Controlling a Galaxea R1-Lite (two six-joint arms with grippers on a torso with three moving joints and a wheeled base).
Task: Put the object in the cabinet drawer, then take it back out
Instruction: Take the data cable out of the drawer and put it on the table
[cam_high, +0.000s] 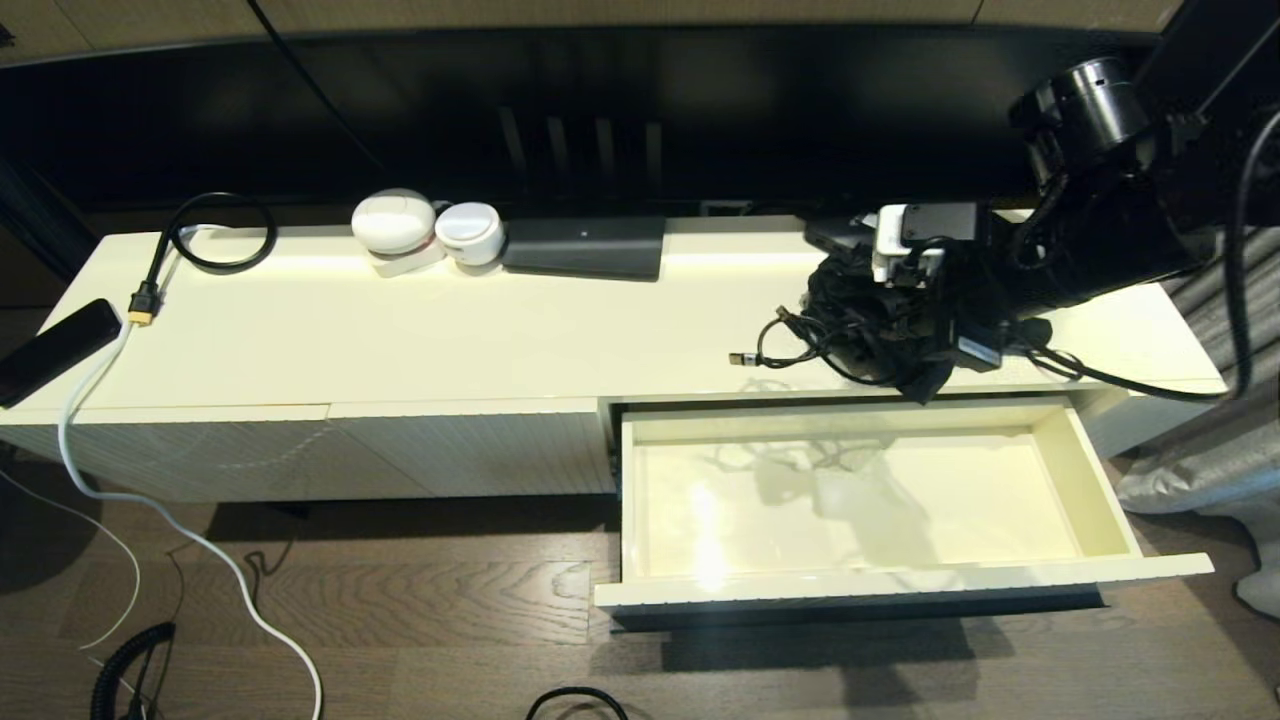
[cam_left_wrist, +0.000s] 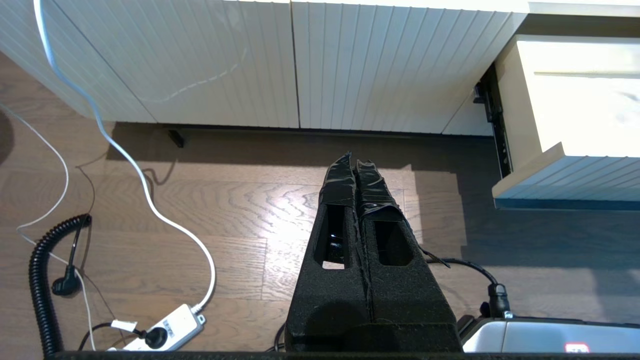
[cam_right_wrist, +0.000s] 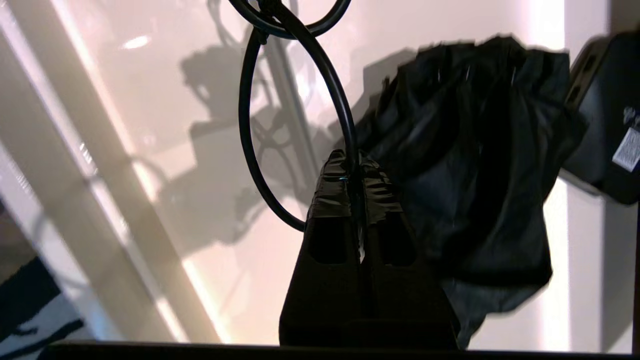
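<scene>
The cabinet drawer (cam_high: 1092, 478) stands pulled fully out at the right, and its smooth cream interior holds nothing. Its ribbed front (cam_left_wrist: 570, 176) also shows in the left wrist view; the handle is hidden. Above the cabinet top, just behind the drawer's back edge, my right gripper (cam_right_wrist: 352, 161) is shut on a loop of black cable (cam_right_wrist: 244, 125). That loop belongs to a tangled cable bundle (cam_high: 845, 335) with a black cloth pouch (cam_right_wrist: 475, 150) beside it. My left gripper (cam_left_wrist: 354, 163) is shut on nothing, high over the wooden floor in front of the cabinet.
Two white round devices (cam_high: 393, 222) and a flat black box (cam_high: 585, 247) sit at the back of the cabinet top (cam_high: 400, 340). A black cable with a gold plug (cam_high: 145, 300) and a dark handset (cam_high: 55, 350) lie at its left end. A white cord (cam_high: 200, 540), a power strip (cam_left_wrist: 165, 330) and a coiled cord (cam_left_wrist: 40, 280) lie on the floor.
</scene>
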